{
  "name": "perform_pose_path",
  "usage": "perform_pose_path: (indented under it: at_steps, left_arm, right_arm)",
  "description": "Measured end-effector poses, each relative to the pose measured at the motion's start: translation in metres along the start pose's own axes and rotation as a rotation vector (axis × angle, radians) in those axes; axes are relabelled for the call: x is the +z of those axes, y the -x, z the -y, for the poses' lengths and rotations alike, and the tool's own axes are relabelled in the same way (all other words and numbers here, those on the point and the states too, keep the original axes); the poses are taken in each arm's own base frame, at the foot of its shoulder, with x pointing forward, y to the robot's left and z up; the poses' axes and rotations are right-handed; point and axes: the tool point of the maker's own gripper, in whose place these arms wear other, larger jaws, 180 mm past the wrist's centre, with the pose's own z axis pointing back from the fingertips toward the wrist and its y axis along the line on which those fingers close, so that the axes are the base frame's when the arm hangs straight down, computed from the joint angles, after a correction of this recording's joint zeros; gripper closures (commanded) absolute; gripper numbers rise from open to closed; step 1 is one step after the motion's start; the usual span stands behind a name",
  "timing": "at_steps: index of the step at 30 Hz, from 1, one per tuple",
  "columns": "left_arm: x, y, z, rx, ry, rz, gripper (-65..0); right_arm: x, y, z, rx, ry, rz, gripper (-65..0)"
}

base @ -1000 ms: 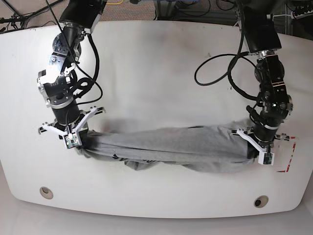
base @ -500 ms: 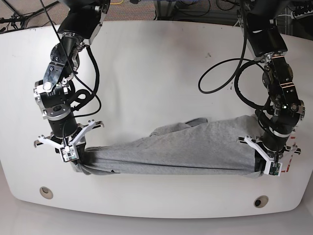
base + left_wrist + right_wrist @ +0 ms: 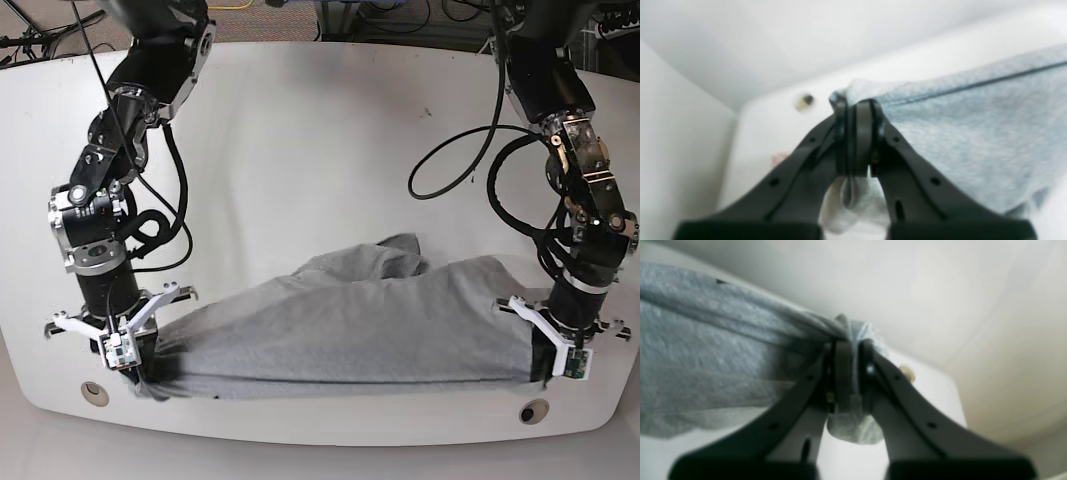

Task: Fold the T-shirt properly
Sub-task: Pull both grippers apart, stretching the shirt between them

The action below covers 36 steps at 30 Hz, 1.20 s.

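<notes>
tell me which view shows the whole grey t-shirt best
The base view: the light heather-grey cotton T-shirt shows whole, stretched between both end effectors. The left wrist view and the right wrist view each show only a pinched corner and part of the fabric beside it.

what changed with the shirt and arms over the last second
Both arms pulled the T-shirt toward the table's near edge, spreading it from a bunched roll into a flatter sheet. Left gripper and right gripper stayed shut on opposite ends throughout.
</notes>
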Motion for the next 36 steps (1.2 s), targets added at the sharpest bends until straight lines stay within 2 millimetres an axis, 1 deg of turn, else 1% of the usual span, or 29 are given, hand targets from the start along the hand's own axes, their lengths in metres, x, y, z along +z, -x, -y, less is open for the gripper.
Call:
perform_pose_path:
  at_steps: [2, 6, 8, 9, 12, 16, 20, 22, 25, 28, 30, 31, 34, 36]
  left_arm:
    - [0.002, -0.009, -0.006, -0.005, -0.016, 0.021, -0.5]
    - [0.003, -0.027, -0.013, 0.005, -0.033, 0.065, -0.5]
    - [0.003, -0.035, -0.021, 0.03, -0.054, 0.072, -0.4]
    - [0.004, -0.044, -0.029, 0.043, -0.078, 0.092, -0.4]
    - [0.005, -0.062, -0.041, 0.051, -0.109, 0.134, -0.5]
    - [0.008, -0.077, -0.05, 0.047, -0.13, 0.172, -0.4]
    - [0.006, -0.088, -0.058, 0.029, -0.136, 0.166, -0.4]
    - [0.008, -0.103, -0.064, 0.016, -0.145, 0.195, -0.4]
    - [0.011, -0.122, -0.072, 0.01, -0.157, 0.239, -0.4]
    - [0.014, -0.133, -0.079, -0.003, -0.169, 0.256, -0.1]
    - [0.012, -0.136, -0.084, -0.026, -0.166, 0.227, -0.2]
    - [0.013, -0.142, -0.089, -0.028, -0.174, 0.232, -0.2]
    - [0.018, -0.159, -0.098, -0.026, -0.194, 0.282, -0.1]
    - [0.02, -0.167, -0.103, -0.02, -0.201, 0.308, -0.1]
  right_arm:
    - [-0.001, -0.01, 0.004, 0.009, 0.008, 0.027, 0.0]
    - [-0.005, -0.019, 0.01, 0.02, 0.021, 0.037, 0.0]
    - [-0.01, -0.025, 0.01, 0.039, 0.015, 0.04, 0.0]
    - [-0.013, -0.03, 0.012, 0.047, 0.012, 0.051, 0.0]
    - [-0.018, -0.042, 0.015, 0.048, 0.014, 0.075, 0.0]
    - [-0.023, -0.051, 0.021, 0.052, 0.018, 0.091, 0.0]
    - [-0.037, -0.058, 0.029, 0.045, 0.003, 0.095, 0.0]
    - [-0.043, -0.061, 0.037, 0.045, 0.01, 0.09, 0.0]
    - [-0.046, -0.071, 0.042, 0.051, 0.014, 0.108, 0.0]
    - [-0.049, -0.082, 0.044, 0.061, 0.013, 0.135, 0.0]
    - [-0.053, -0.089, 0.044, 0.082, 0.007, 0.135, 0.0]
    - [-0.053, -0.095, 0.045, 0.088, 0.006, 0.145, 0.0]
    - [-0.052, -0.11, 0.048, 0.093, 0.013, 0.191, -0.1]
    - [-0.049, -0.115, 0.051, 0.101, 0.019, 0.206, -0.1]
